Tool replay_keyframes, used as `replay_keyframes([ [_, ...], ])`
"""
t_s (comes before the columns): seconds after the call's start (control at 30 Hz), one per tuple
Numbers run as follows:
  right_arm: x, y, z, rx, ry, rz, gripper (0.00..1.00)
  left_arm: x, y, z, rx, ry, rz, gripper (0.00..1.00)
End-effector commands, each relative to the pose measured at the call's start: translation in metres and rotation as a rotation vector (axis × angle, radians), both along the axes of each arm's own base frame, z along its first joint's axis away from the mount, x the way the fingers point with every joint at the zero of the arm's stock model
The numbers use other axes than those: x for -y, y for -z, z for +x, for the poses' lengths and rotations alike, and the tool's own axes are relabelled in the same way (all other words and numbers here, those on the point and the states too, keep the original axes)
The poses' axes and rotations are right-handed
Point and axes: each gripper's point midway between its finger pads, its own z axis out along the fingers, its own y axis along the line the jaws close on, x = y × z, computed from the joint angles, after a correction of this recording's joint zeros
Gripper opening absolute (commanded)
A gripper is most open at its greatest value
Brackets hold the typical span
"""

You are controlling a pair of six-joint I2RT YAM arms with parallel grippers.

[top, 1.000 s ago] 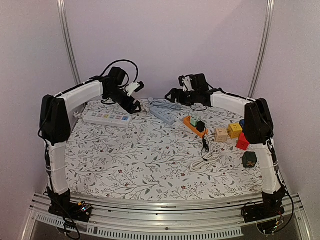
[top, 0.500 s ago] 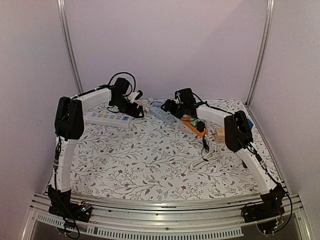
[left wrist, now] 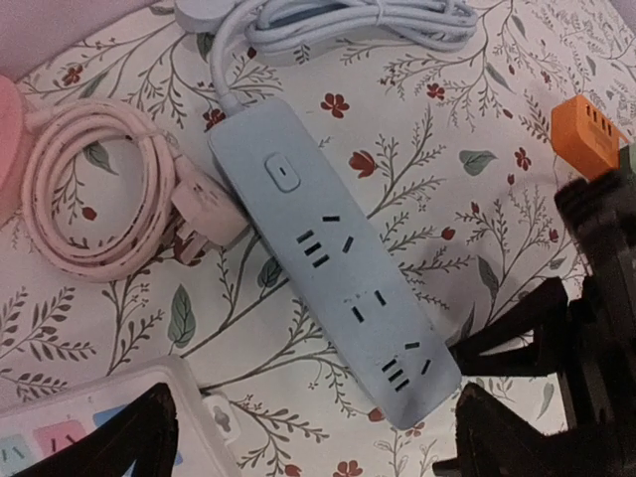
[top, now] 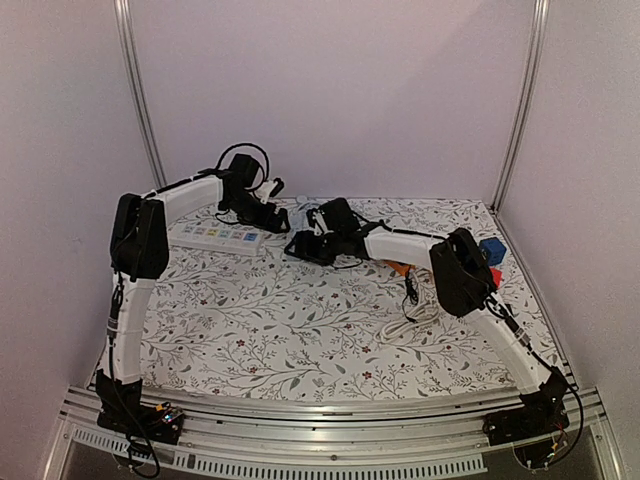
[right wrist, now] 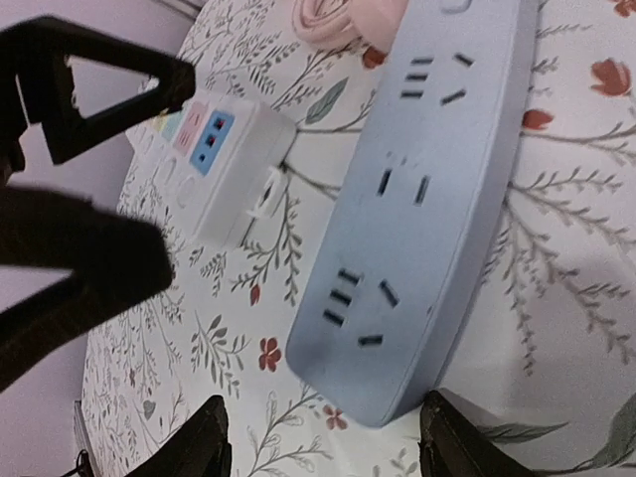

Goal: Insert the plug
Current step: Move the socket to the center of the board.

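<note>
Here both grippers hang over the blue power strip (left wrist: 333,298), which lies between them. Your left gripper (left wrist: 318,437) is spread wide and carries nothing. The strip's near end lies just ahead of it, between the fingers. The pink coiled cable (left wrist: 84,189) rests ahead and to its left, with the pink plug (left wrist: 204,214) just beside the strip's long edge. Your right gripper (right wrist: 326,442) is likewise spread and empty. The strip's end lies just ahead of it, and the white strip with coloured sockets (right wrist: 234,159) is ahead to its left. The step in hand appears to be the approach, with one arm to steady the strip and the other to fetch the plug (which plug is meant cannot be told; the pink one lies nearest). Take the plug by its body with the pins clear of the pads, square it over a matching socket, and press straight down while the strip is pinned
</note>
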Motion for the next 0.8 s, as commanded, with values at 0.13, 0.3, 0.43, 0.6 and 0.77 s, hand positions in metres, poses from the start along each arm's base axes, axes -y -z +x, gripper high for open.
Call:
replay_keyframes([
  [0.13,-0.031,-0.036,-0.107,0.027,-0.302,-0.056,0.64,0.018,0.029,-0.014,-0.017,0.035,0.081,1.00],
  [0.3,0.017,-0.084,-0.118,0.166,-0.237,-0.174,0.66,0.041,0.043,-0.015,0.017,0.081,0.152,0.99],
  [0.43,0.065,-0.116,-0.129,0.262,-0.168,-0.294,0.71,0.040,0.068,-0.008,-0.003,0.053,0.234,0.99],
  [0.6,0.127,-0.145,-0.140,0.334,-0.071,-0.453,0.77,0.042,0.093,-0.010,-0.032,0.065,0.286,0.93],
  [0.77,0.179,-0.177,-0.149,0.415,0.035,-0.545,0.98,0.040,0.100,-0.027,-0.091,0.094,0.292,0.45],
])
